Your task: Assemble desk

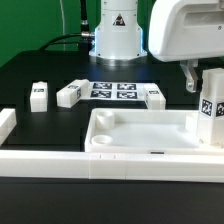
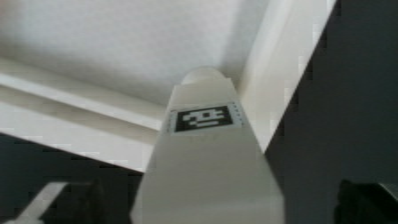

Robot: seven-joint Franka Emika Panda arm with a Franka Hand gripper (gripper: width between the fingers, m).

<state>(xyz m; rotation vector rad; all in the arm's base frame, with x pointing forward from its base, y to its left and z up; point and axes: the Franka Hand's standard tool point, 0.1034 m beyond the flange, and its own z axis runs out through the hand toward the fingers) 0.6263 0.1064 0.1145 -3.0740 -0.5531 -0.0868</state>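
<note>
The gripper [image 2: 205, 200], released, straddles an upright black-white-tagged leg [image 2: 210, 150] at the tabletop's [image 1: 150, 130] rim; three more legs [image 1: 68, 95] lie by the marker board [image 1: 112, 90].

The arm's base [image 1: 112, 32] is seen upright in the upper middle of the exterior view. The bulky white gripper [image 1: 198, 76] is placed in the upper right of that frame, pointed straight down and partly cut by the edge. One dark finger [image 1: 189, 78] is seen under the housing [image 1: 185, 30]. In the wrist view the fingertips [image 2: 45, 203] are shown blurred and well apart; the jaws are spread wide.
</note>
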